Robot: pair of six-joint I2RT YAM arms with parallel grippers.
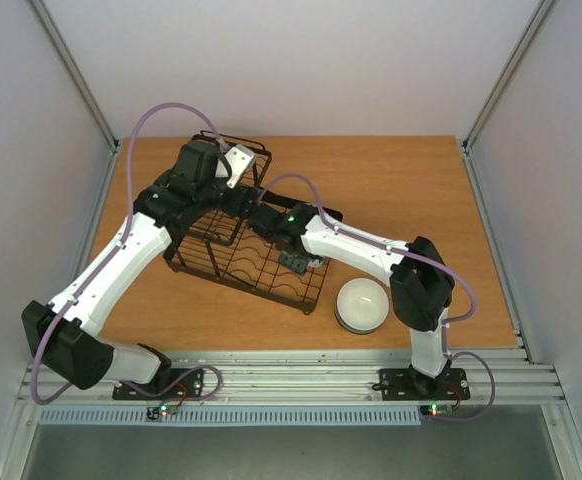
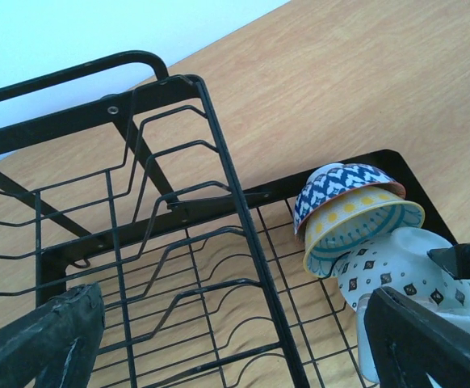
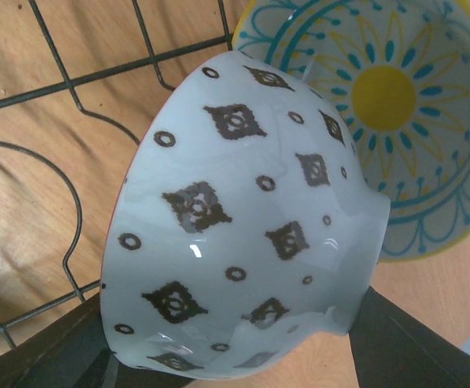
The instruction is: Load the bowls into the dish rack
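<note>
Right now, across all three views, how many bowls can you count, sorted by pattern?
Blue-and-white patterned bowl: 1
Yellow-centred teal bowl: 1
White bowl with dark diamonds: 1
Plain white bowl: 1 (it may be a stack, I cannot tell)
Total: 4 bowls

No readable text, labels, brands or numbers anywhere; bowls carry decorative patterns only.

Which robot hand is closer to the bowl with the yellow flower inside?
Right. The right gripper holds the diamond-patterned bowl right beside the yellow-flower bowl. The left gripper is open over the other end of the dish rack, farther off.
</note>
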